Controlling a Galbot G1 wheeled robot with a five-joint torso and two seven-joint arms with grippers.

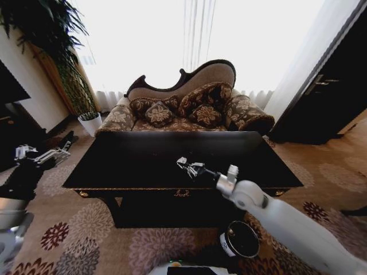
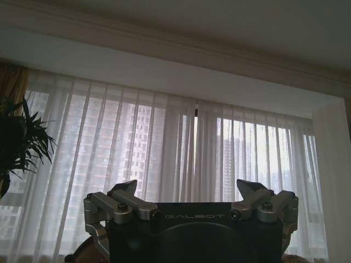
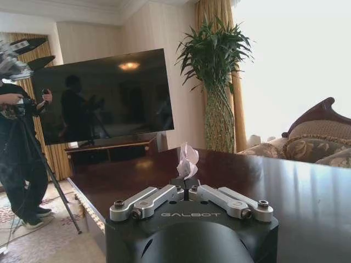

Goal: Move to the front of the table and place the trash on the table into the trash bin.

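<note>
Bin: the small round dark maroon trash bin (image 1: 241, 239) with a black inside and a white label sits on the floor, nearest the robot. It is just in front of the desk's right side, under the right arm, and far lower than the desk top.

Carpet: the brown flowered carpet (image 1: 86, 240) lies open on the left of the bin and along the desk's front edge.

Right claw: the right claw (image 1: 184, 165) reaches out over the front middle of the desk. In the right wrist view its silver fingers (image 3: 148, 200) are pinched together on a crumpled white tissue (image 3: 187, 161), which sticks up from the tips. The tissue is held just above the shiny top, near the front edge.

Desk: the big black glossy wooden desk (image 1: 143, 154) has a small gold ornament (image 1: 182, 193) at the middle of its front edge. The top shines like a mirror. Its left edge has open carpet beside it.

Left claw: the left claw (image 1: 43, 153) hangs off to the left, well apart from the desk. In the left wrist view (image 2: 192, 200) its two silver fingers stand wide apart with nothing between them, pointing up at the white curtains (image 2: 164, 153).

Sofa: a brown patterned sofa (image 1: 189, 109) with cushions stands right behind the desk's far edge.

Plant: a tall green potted plant (image 1: 63, 51) stands at the far left by the window.
</note>
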